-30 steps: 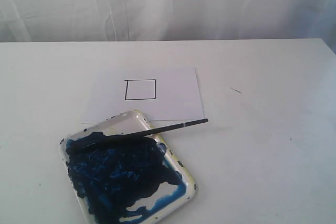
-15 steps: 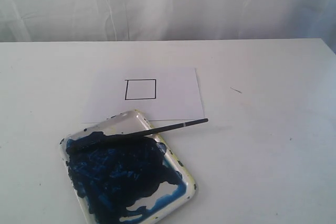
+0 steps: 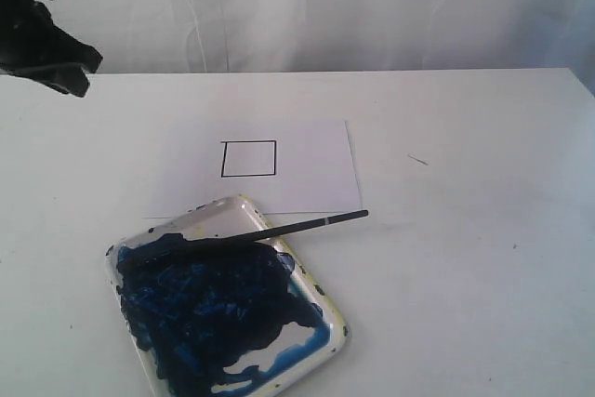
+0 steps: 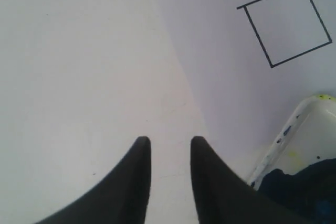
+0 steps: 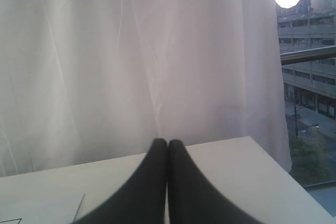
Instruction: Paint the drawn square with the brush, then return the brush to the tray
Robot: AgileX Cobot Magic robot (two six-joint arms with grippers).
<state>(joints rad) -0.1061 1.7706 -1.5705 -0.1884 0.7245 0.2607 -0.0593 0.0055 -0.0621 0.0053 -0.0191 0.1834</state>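
The drawn square (image 3: 249, 158) is a black outline with a plain white inside, on a white sheet (image 3: 307, 174); the left wrist view also shows the square (image 4: 287, 24). The brush (image 3: 279, 228) lies across the right rim of the tray (image 3: 335, 327), handle end out over the table to the right, tip in the dark blue paint. A corner of the tray (image 4: 294, 129) shows in the left wrist view. My left gripper (image 4: 168, 141) hangs open over bare table, holding nothing; its arm (image 3: 42, 44) shows at the far left. My right gripper (image 5: 168, 142) is shut and empty, pointing at the curtain.
A white curtain (image 3: 325, 6) hangs behind the table's far edge. A small dark mark (image 3: 417, 160) lies on the table right of the sheet. A window with buildings (image 5: 310, 77) shows past the curtain in the right wrist view.
The left arm has come into the exterior view at the upper left, and its jaws now stand apart. The brush, tray and sheet have not moved.
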